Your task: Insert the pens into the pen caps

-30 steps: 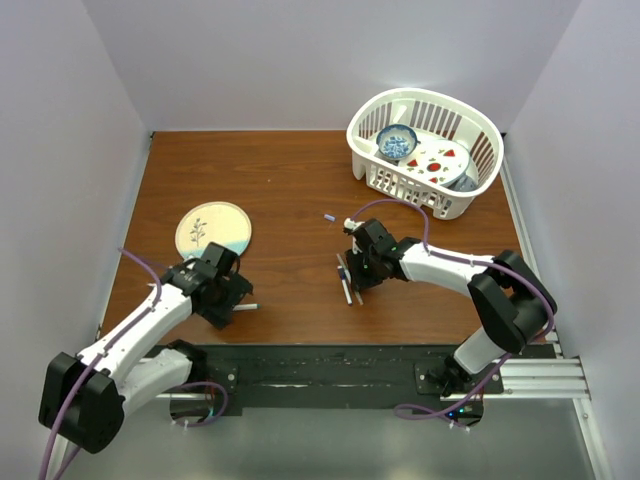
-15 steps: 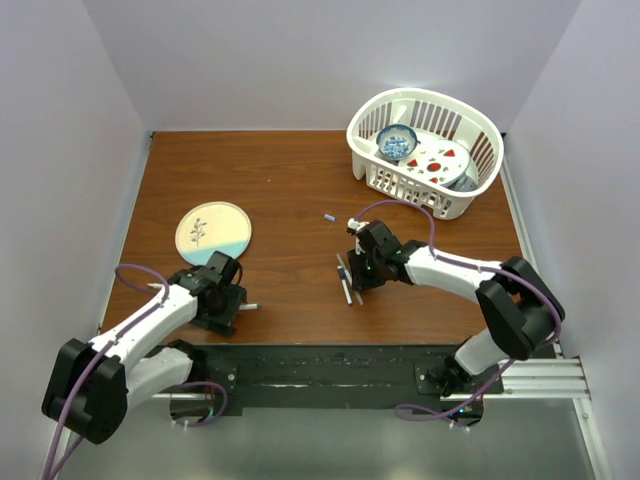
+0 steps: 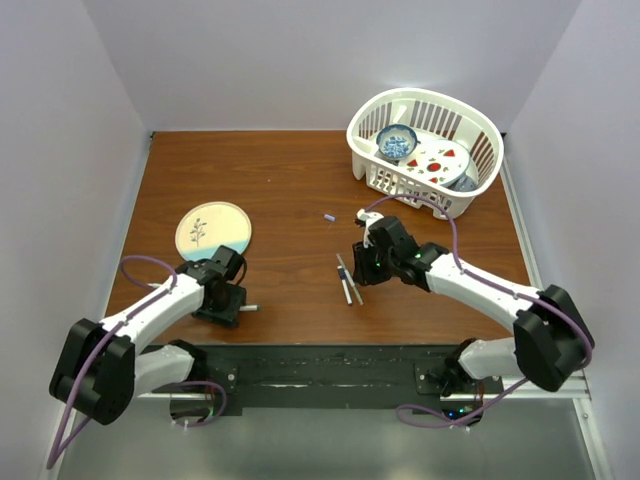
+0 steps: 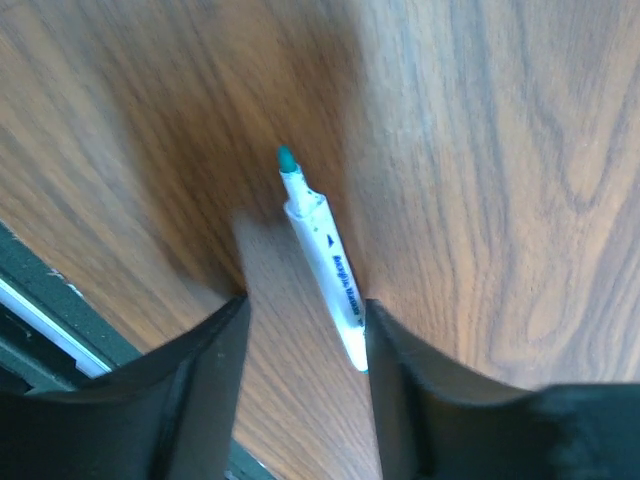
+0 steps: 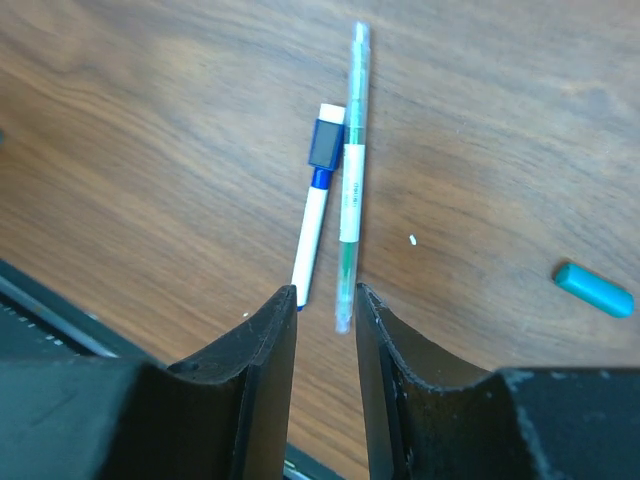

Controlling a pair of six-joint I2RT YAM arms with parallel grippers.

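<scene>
While pens [image 3: 347,280] lie together, a plate [image 3: 213,229] sits apart.

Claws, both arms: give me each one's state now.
Left claw: open, gripping nothing; a teal-tipped pen lies loose on the wood in its gap.
Right claw: open by a narrow gap, holding nothing.

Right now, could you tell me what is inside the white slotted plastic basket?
A small blue patterned bowl and a white plate with red markings lie in the white slotted basket; anything beneath them is covered.
</scene>
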